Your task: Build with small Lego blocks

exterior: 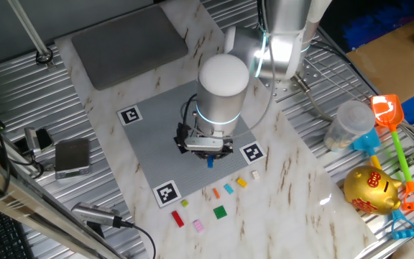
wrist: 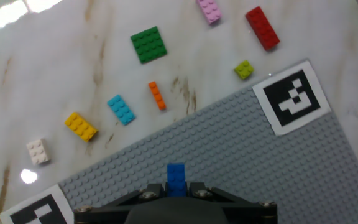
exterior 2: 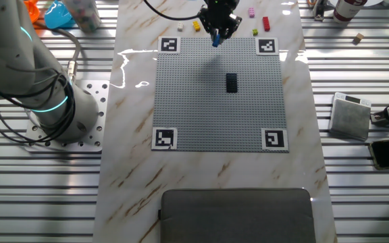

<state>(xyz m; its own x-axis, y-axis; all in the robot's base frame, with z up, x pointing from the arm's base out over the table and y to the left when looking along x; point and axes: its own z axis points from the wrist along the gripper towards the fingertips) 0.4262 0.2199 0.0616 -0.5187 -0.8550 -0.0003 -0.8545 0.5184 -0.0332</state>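
Marble table [exterior: 300, 180] under my gripper [wrist: 176, 186], clamped on a blue brick [wrist: 176, 177] above the grey plate's [wrist: 241, 149] edge; loose bricks beyond.

A pale marble-patterned board [exterior: 293, 180] with brown veins lies on a ribbed metal table [exterior 2: 356, 196] — glare glints off the marble near one edge. A grey pad [exterior: 128, 43] rests at the board's far end. Cardboard [exterior: 401, 50] and blue crates [exterior: 372, 18] stand beyond the table — no walls or windows show.
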